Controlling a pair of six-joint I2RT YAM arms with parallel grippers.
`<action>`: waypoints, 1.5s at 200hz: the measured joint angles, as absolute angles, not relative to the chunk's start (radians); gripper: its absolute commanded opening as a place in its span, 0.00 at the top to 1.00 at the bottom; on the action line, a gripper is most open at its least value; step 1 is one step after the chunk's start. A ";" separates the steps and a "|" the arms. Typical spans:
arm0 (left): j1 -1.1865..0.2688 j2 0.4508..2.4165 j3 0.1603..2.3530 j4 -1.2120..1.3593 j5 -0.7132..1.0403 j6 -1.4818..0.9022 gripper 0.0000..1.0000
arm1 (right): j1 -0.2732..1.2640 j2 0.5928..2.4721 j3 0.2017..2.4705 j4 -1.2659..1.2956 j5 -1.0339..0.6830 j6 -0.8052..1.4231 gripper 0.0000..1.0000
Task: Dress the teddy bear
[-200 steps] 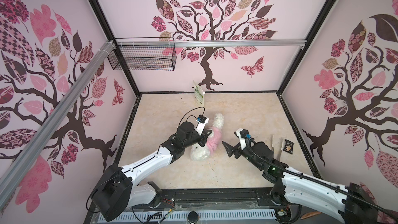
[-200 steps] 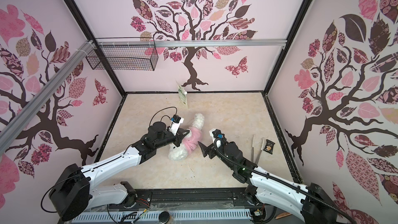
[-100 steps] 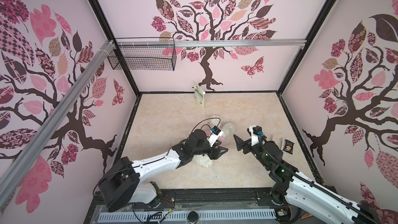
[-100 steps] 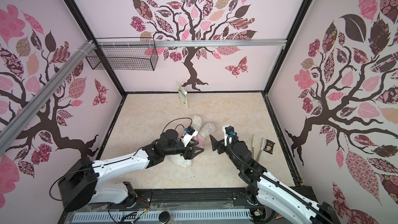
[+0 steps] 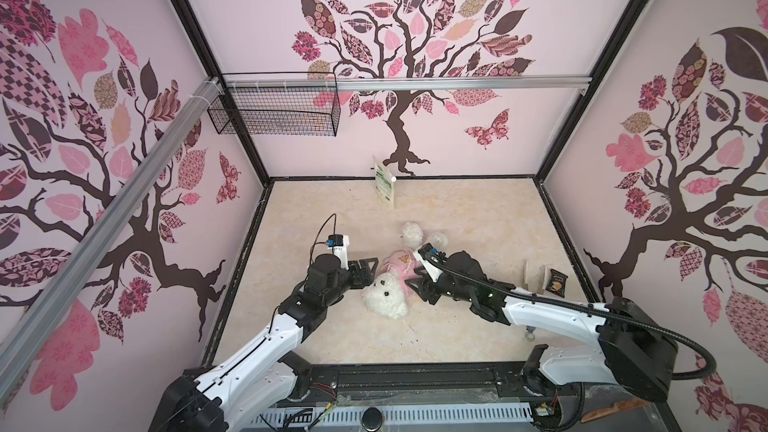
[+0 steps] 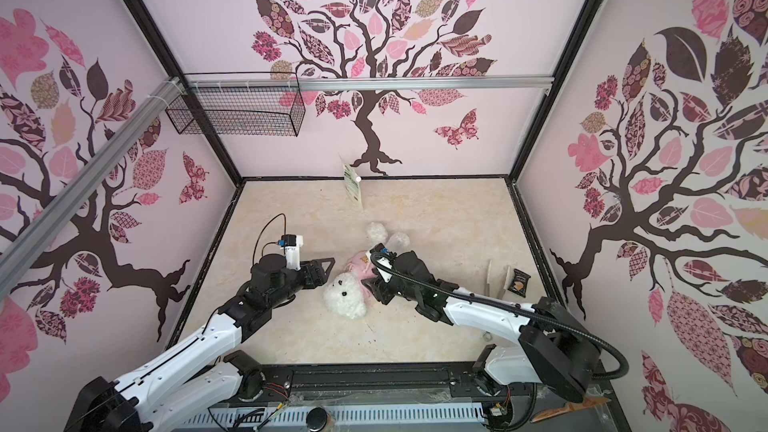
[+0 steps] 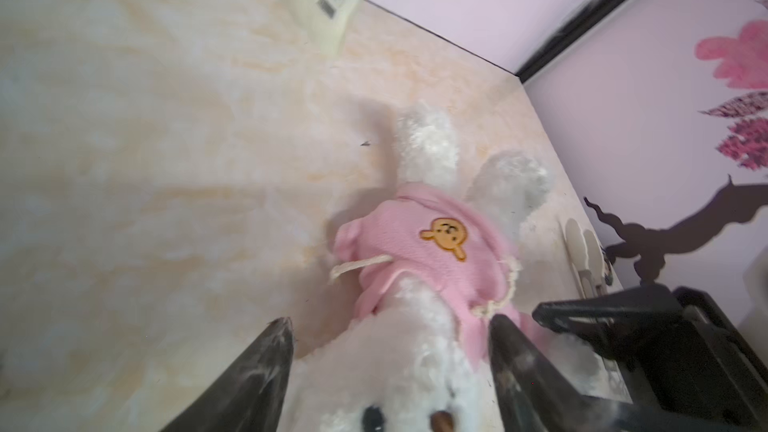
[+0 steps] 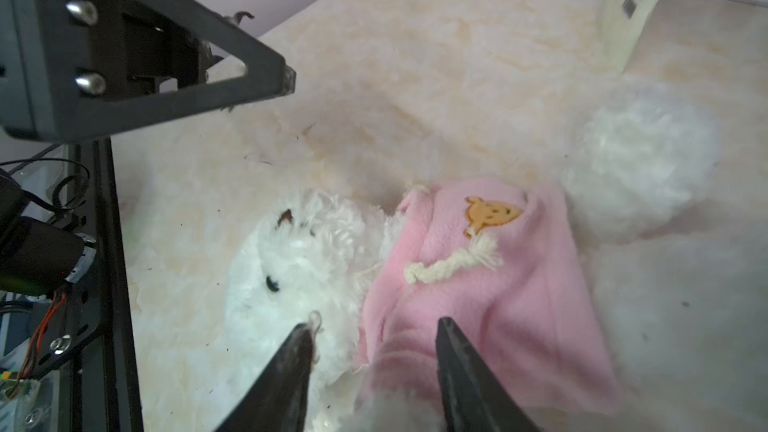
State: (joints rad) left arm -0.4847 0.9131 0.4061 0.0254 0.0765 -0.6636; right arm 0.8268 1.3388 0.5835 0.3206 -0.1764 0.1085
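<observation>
Your teddy bear (image 5: 384, 295) lies face-up at the middle of the tabletop (image 5: 332, 209), head toward the near edge and legs pointing to the back wall, with the pink hooded top (image 5: 400, 263) already over its torso and its bear-face patch (image 7: 444, 233) showing.

A second ago your left end effector (image 5: 370, 270) sat closed against the bear's body; it now stands with jaws spread wide, empty, its fingers either side of the bear's head in the left wrist view. Your right end effector (image 5: 417, 280), which was wide open and apart from the bear, has come in against the bear's side. Its jaws are part-way in around a fold of the pink top by the shoulder; you cannot yet tell whether they have bitten.

The arms look to be trading roles, the left letting go as the right goes for the fabric. The garment seems mostly on, so what remains is probably straightening a sleeve or the hem.

Against the earlier frame the bear has also turned: it lay tilted with its head under the left arm, and now its face is in plain view in both top views. The standing green-printed packet (image 5: 384, 184) at the back and the small items (image 5: 555, 280) at the right edge are unmoved.
</observation>
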 measured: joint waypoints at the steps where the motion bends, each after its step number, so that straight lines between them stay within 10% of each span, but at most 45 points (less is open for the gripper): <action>1: -0.483 0.913 0.404 0.026 0.076 -0.667 0.22 | 0.827 1.342 0.582 0.321 -0.177 0.109 0.59; 119: -0.607 1.180 0.334 0.295 0.285 -0.915 0.18 | 0.823 1.362 0.365 0.442 -0.180 0.296 0.72; 153: -0.625 1.251 0.337 0.375 0.319 -0.913 0.31 | 0.823 1.377 0.365 0.455 -0.184 0.311 0.72; 244: -0.631 1.254 0.513 0.223 0.393 -0.659 0.80 | 0.818 0.967 0.412 0.242 0.002 0.129 0.16; 300: -0.634 1.040 0.570 0.033 0.411 -0.464 0.86 | 0.654 0.671 0.439 0.209 -0.002 0.075 0.08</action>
